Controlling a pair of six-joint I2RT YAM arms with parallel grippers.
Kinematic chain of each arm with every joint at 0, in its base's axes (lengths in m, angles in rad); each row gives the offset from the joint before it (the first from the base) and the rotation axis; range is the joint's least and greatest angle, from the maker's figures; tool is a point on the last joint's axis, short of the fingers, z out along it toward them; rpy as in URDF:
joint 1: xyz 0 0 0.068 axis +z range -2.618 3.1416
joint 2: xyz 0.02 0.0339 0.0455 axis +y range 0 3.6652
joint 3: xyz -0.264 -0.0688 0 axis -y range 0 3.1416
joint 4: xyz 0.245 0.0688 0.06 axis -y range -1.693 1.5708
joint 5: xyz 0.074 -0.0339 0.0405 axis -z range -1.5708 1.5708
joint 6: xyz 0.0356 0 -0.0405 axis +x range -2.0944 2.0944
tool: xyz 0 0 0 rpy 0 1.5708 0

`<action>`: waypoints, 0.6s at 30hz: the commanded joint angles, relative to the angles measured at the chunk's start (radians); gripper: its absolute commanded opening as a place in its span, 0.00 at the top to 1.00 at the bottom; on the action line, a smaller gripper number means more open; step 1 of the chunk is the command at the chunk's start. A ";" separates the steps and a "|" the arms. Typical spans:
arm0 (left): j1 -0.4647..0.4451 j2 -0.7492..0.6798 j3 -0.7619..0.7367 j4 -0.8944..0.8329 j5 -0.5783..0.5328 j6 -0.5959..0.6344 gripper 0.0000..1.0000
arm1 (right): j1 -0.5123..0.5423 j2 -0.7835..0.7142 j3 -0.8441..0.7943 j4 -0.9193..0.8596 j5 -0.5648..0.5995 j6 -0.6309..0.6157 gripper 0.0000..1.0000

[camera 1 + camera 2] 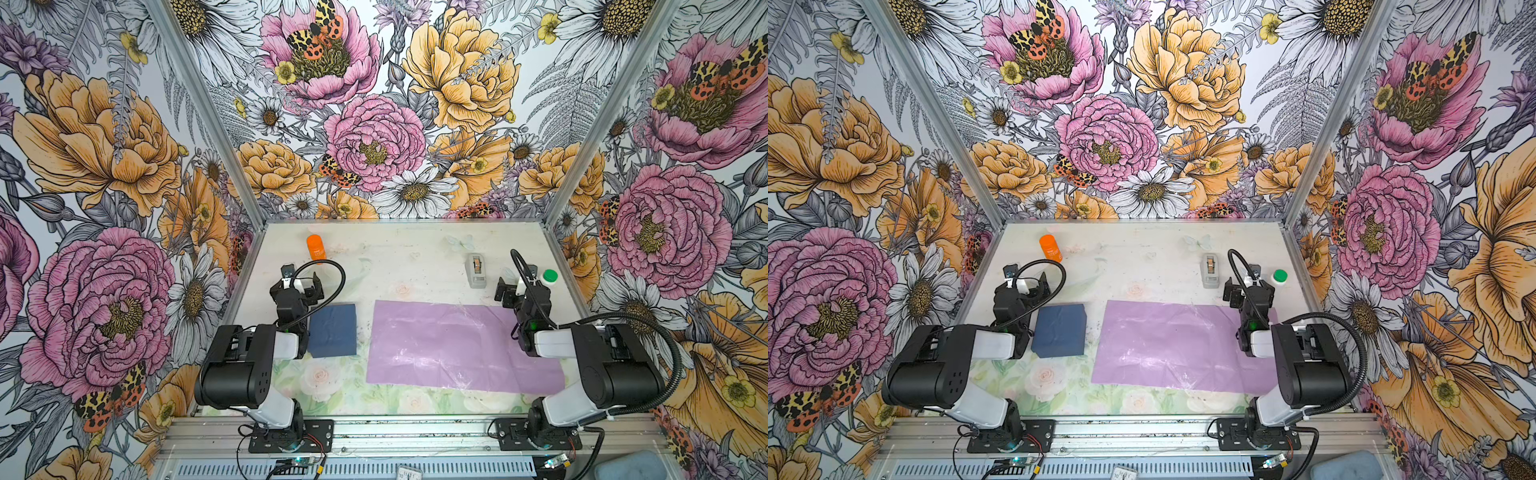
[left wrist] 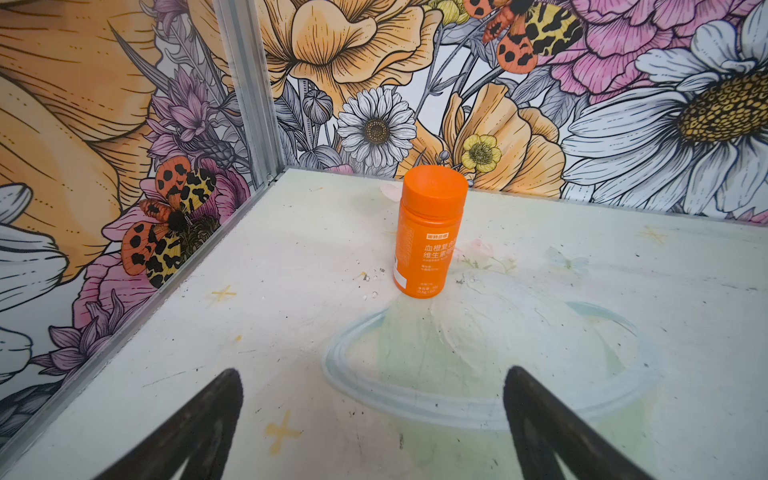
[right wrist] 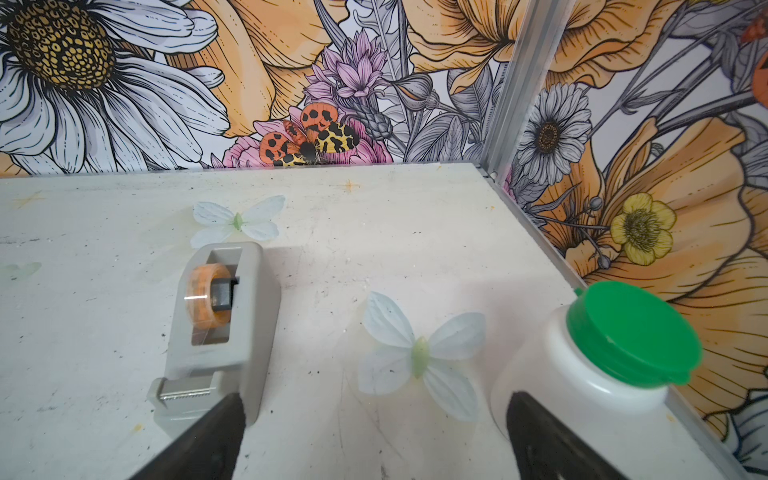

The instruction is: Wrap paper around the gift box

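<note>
Walls printed with large flowers close in a pale table (image 1: 415, 257) with faded roses along its near edge. Nearest lies the paper (image 1: 457, 345), flat and creased, lilac side up, right of the middle, its right end running under the right arm. Left of it, across a strip of bare table, sits the gift box (image 1: 333, 330), unwrapped and untouched.

The first step looks to be carrying the box onto the sheet. The left tool (image 1: 299, 286) hangs just beyond the box's far left corner, its fingers apart and empty. It would do best to take the box by two opposite sides and set it square in the sheet's middle, lowering it rather than dragging it, since the thin glossy paper would likely slide or bunch. The right tool (image 3: 372, 399), also apart and empty, could pin the sheet.

Farther off, the grey tape dispenser (image 1: 477, 270) and a white bottle with a green cap (image 1: 549, 277) flank the right tool. An orange bottle (image 1: 315, 248) stands far left. None of these blocks the way.
</note>
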 commanded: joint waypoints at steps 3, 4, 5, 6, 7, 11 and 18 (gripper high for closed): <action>0.000 0.004 0.010 0.002 0.005 0.005 0.01 | 0.005 0.003 0.018 0.022 0.007 -0.006 0.01; 0.004 0.004 0.010 0.002 0.012 0.002 0.01 | 0.006 0.003 0.018 0.022 0.007 -0.007 0.00; 0.006 0.004 0.010 0.002 0.015 0.000 0.01 | 0.007 0.003 0.018 0.022 0.007 -0.006 0.00; 0.008 0.004 0.011 0.002 0.017 0.000 0.01 | 0.005 0.002 0.018 0.021 0.007 -0.006 0.00; 0.010 0.003 0.011 0.002 0.021 -0.001 0.01 | 0.006 0.003 0.018 0.022 0.006 -0.006 0.01; 0.011 0.002 0.009 0.003 0.027 -0.004 0.01 | -0.004 0.003 0.023 0.013 -0.017 -0.002 0.00; 0.012 0.003 0.009 0.003 0.028 -0.004 0.01 | -0.004 0.003 0.024 0.013 -0.019 0.000 0.01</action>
